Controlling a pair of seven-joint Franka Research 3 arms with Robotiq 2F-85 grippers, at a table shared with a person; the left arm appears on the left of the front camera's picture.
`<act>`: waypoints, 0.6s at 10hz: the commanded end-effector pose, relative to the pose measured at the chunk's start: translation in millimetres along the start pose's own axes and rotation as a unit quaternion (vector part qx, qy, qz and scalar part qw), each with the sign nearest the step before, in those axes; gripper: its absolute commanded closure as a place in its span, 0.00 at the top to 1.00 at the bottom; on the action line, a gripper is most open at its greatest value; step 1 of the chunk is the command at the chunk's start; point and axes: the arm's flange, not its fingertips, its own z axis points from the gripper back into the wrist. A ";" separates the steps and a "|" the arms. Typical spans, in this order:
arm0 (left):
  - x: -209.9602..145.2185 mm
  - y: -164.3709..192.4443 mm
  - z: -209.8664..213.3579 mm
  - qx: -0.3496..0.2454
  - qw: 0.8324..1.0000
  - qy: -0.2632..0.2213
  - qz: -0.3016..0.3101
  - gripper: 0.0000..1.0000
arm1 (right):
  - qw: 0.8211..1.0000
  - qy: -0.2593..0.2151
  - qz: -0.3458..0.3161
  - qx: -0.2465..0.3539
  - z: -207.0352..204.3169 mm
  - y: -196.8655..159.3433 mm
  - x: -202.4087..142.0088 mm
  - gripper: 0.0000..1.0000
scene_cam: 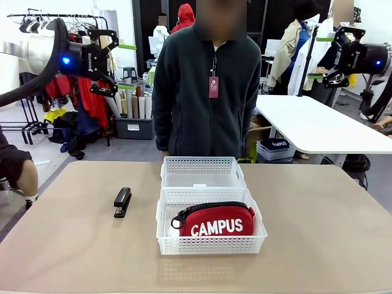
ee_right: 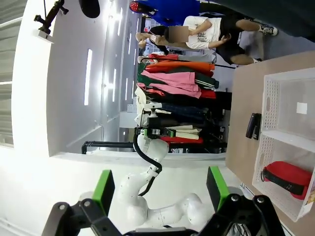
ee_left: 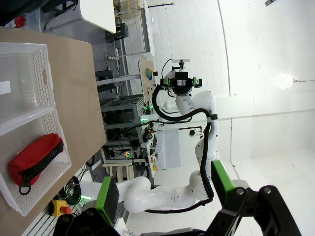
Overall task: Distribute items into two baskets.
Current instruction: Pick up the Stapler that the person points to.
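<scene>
From the front, my left gripper hangs high above the table's left side. Its fingers are spread wide and hold nothing.

Below it and a little toward the middle, the black stapler lies flat on the bare table, just left of the two baskets and apart from them. Its long axis runs from my side toward the person standing at the far edge.

At centre, the near basket holds the red pouch, lying lengthwise. The far basket touches it from behind and has only a small label on its bottom.

At upper right, my right gripper also hangs high, with its fingers wide apart and nothing between them.

I judge the left arm nearer to the stapler. To take it, the fingers would have to come down and close across its narrow width.

The right wrist view places the stapler beside the seam where the baskets meet. The left wrist view looks down on the pouch's zip edge.
</scene>
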 end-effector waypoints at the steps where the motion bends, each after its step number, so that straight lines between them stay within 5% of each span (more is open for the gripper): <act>1: -1.2 -1.6 0.4 0.000 1.000 0.000 -0.001 1.00 | 1.000 -0.001 -0.001 0.000 1.5 -1.4 0.4 1.00; 6: -1.2 -1.6 0.4 0.000 1.000 0.000 -0.001 1.00 | 1.000 -0.001 -0.001 0.000 1.5 -1.4 0.4 1.00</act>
